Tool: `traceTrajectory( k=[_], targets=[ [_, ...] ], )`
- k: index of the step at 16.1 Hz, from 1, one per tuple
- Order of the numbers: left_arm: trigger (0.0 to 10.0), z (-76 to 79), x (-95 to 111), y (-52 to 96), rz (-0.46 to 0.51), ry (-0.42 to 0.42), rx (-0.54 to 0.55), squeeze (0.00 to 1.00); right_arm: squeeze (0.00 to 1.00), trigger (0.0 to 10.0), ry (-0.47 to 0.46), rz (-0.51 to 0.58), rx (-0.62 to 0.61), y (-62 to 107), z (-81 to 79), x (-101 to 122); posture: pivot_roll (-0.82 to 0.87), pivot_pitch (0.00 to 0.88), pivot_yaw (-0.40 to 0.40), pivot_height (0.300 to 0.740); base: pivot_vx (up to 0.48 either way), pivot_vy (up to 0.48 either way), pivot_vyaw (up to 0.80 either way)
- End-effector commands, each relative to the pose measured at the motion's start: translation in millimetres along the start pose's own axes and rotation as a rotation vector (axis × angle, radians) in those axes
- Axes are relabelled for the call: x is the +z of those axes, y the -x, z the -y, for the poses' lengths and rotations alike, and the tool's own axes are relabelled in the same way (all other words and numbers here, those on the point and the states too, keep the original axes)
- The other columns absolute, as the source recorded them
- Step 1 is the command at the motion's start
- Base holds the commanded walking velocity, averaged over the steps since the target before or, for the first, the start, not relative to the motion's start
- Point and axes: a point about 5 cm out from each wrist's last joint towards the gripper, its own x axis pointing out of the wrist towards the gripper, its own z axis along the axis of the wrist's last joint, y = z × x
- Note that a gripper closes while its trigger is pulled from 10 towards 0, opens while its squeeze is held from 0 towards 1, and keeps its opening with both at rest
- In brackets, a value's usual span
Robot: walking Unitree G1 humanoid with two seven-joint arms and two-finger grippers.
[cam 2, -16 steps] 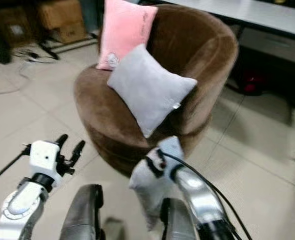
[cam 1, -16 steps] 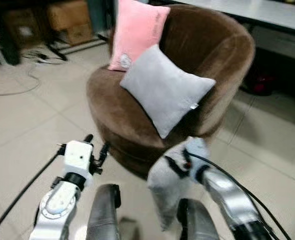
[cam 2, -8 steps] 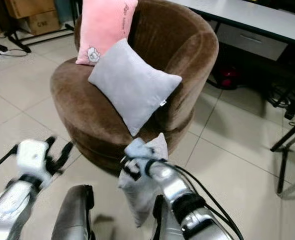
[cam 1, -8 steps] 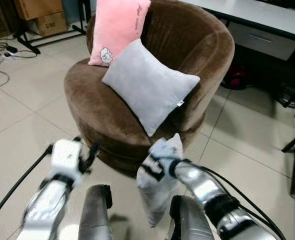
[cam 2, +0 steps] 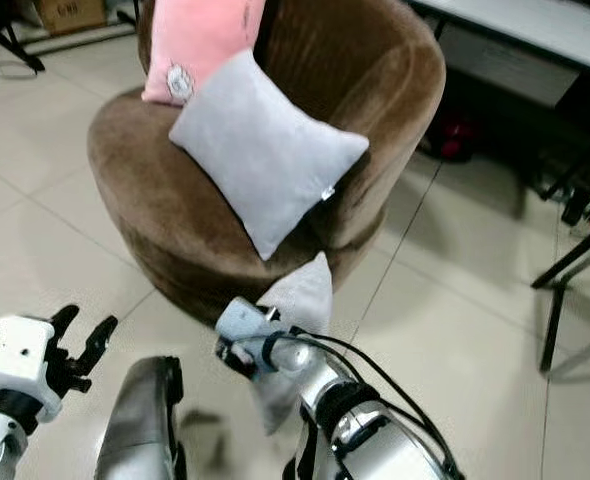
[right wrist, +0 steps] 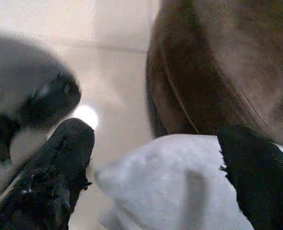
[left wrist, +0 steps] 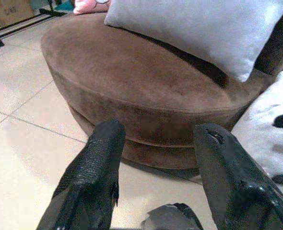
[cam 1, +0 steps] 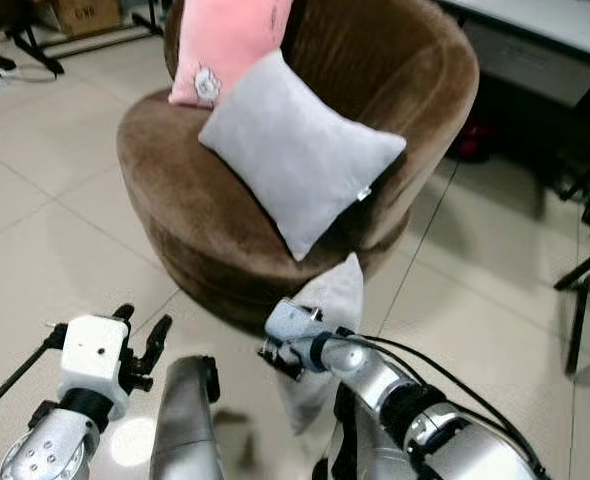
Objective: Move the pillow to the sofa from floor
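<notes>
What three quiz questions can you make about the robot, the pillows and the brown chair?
1. True or false: the right gripper holds a grey pillow in front of the brown chair.
2. How many pillows already lie on the chair? A) one B) two C) three
3. Fill in: the left gripper has its fingers ____ with nothing between them.

Key: 1 false. 2 B, a pink pillow and a big grey pillow. 3 open.

Two cushions point(cam 1: 293, 160) on sofa point(cam 1: 175, 210), pillow on floor before it, desk point(cam 1: 565, 25) behind
</notes>
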Motion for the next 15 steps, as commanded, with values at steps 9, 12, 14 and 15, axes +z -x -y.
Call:
traceTrajectory(
  k=[9, 12, 14, 15],
  targets=[
    [10.0, 19.0, 25, -26.4, 0.083, -0.030, -0.214, 0.04, 0.00, 10.0, -0.430, 0.307, -0.271, 54.1, 56.1, -30, 0.16, 0.163, 0.067, 0.566, 0.000, 0.000, 0.00],
    [10.0, 20.9, 27, -30.1, 0.085, -0.053, -0.258, 0.04, 0.00, 10.0, -0.372, 0.304, -0.244, 52.0, 48.6, -25, 0.15, 0.190, 0.085, 0.566, 0.000, 0.000, 0.00],
    [10.0, 21.2, 27, -28.7, 0.085, -0.051, -0.250, 0.04, 0.00, 10.0, -0.358, 0.313, -0.234, 49.1, 45.7, -17, 0.15, 0.191, 0.060, 0.561, 0.000, 0.000, 0.00],
    [10.0, 21.3, 27, -27.4, 0.085, -0.050, -0.246, 0.04, 0.00, 10.0, -0.364, 0.328, -0.236, 49.4, 44.9, -15, 0.16, 0.188, 0.048, 0.556, 0.000, 0.000, 0.00]
  ],
)
